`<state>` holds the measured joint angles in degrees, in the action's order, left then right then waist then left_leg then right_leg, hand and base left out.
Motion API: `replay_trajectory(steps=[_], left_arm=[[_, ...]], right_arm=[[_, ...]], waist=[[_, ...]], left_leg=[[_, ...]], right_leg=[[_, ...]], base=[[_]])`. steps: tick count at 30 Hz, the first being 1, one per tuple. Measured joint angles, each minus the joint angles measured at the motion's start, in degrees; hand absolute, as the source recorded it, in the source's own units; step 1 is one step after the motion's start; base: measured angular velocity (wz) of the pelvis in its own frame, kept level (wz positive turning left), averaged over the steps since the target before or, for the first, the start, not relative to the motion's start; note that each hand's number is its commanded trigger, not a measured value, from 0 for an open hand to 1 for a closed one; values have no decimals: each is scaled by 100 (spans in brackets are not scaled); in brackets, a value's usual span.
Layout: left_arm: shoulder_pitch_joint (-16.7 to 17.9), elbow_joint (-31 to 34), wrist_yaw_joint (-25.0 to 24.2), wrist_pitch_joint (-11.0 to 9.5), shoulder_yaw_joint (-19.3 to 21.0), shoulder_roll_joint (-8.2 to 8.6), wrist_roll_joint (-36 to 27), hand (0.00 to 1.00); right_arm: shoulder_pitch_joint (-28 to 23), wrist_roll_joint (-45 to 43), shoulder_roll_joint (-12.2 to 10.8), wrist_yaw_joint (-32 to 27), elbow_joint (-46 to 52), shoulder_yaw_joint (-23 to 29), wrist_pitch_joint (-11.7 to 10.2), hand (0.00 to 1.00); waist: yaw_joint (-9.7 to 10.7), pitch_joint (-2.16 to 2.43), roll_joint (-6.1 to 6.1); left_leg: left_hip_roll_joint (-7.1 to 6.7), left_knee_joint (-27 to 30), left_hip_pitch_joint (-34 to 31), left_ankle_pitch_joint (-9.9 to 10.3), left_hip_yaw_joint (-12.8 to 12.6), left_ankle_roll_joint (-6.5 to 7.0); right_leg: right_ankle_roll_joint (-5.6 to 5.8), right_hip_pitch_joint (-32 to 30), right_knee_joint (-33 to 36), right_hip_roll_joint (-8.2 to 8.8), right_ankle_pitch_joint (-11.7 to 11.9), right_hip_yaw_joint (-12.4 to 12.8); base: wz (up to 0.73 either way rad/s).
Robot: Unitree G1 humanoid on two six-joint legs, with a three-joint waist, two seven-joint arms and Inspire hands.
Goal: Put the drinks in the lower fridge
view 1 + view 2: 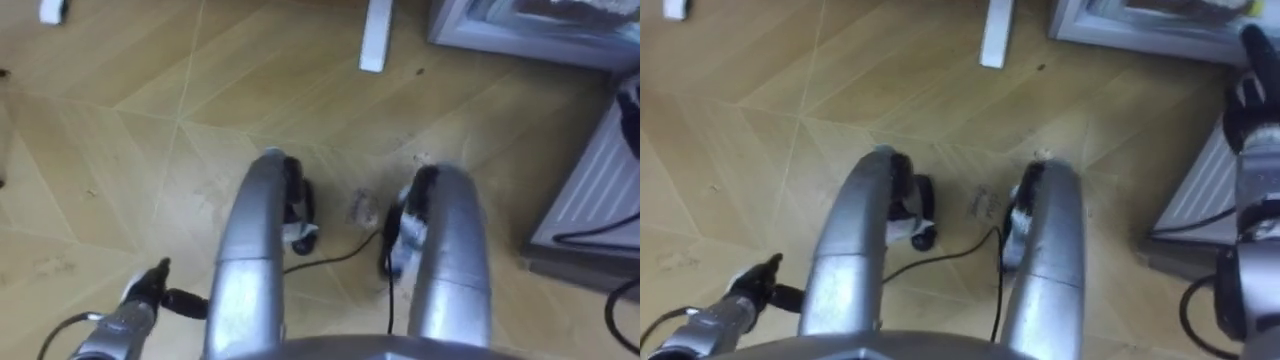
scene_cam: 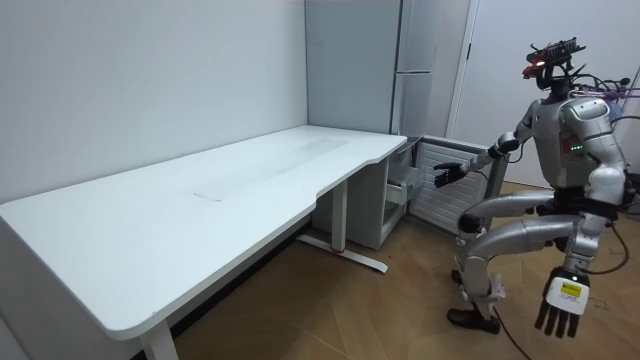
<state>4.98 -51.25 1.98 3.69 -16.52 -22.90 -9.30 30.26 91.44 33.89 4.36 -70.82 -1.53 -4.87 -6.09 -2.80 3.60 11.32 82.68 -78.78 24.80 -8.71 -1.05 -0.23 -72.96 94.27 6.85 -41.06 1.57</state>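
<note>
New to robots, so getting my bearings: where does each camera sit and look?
Left eye view: on the head, looking down at the pale wooden floor; its bent knees and left hand show.
Right eye view: beside it, same floor and knees; right hand shows too.
Room view: stands across the room, facing the long white desk and whole crouching robot.
All share floor and left hand.

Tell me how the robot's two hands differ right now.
The right hand is raised and stretched out ahead of the body; the left hand hangs low beside the leg. The right hand's fingers point forward, the left hand's point downward. Both are open and hold nothing.
</note>
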Motion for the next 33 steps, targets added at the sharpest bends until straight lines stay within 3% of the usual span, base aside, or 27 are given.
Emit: replay_trajectory(steps=[1,3,5,6,7,10,13,19,29,33], left_arm=[[128,149,-42,9,-7,20,-3,0],[375,188,-124,2,-8,104,-13,0],[586,156,-142,6,-22,122,-27,0],[639,49,-142,-2,-17,120,-19,0],[638,-43,-141,-4,5,118,-14,0],[636,-82,-135,-95,120,114,-15,0],[637,-62,-130,-230,282,91,-78,0],[686,-61,-136,-282,282,-80,-559,0],[1120,-48,-135,-286,266,-69,-676,0],[1368,-39,-149,-279,241,-72,-675,0]], right_arm=[[42,-178,-7,-26,135,-11,-47,0],[44,-431,-13,-55,372,-120,-43,0],[86,-414,-18,-74,758,-172,-50,0],[116,-370,-53,-232,886,-167,-122,0],[129,-371,-51,-279,929,-163,-160,0],[133,-381,-46,-513,1149,-150,-196,0],[183,-379,-32,-792,1353,-167,-208,0],[597,-417,-34,-1304,1361,-244,-180,0],[702,-430,-33,-1819,1377,-353,-304,0],[699,-609,-37,-2027,1484,-510,-333,0]], waist=[[-3,-21,-68],[-61,-19,-57],[-79,-20,-42],[-80,-17,-33],[-62,-20,-25],[-16,-23,-20],[-13,-28,4],[-40,-27,2],[-290,-22,-20],[-361,-21,-25]], left_leg=[[17,69,-171,-4,154,-7],[-19,12,-113,-15,243,-23],[-53,30,-54,-69,310,-56],[-150,51,-53,-144,370,-11],[-225,97,-65,-144,389,108],[-221,133,-48,-23,212,286],[-209,155,33,83,62,373],[-182,209,69,111,21,408],[-166,206,250,133,4,370],[-213,85,412,103,-40,325]], right_leg=[[-60,-26,19,-144,20,-79],[-165,61,-96,-300,164,-89],[-222,127,-152,-296,191,-142],[-264,144,-173,-284,198,-165],[-218,142,-175,-265,160,-162],[-110,121,-223,-156,111,-129],[-24,125,-231,-57,94,-58],[8,120,-194,15,99,-61],[1,237,-165,31,102,-53],[49,350,-230,79,91,-25]], base=[[28],[-7],[-30],[-23],[-18],[-14],[-14],[-4],[-1],[2]])
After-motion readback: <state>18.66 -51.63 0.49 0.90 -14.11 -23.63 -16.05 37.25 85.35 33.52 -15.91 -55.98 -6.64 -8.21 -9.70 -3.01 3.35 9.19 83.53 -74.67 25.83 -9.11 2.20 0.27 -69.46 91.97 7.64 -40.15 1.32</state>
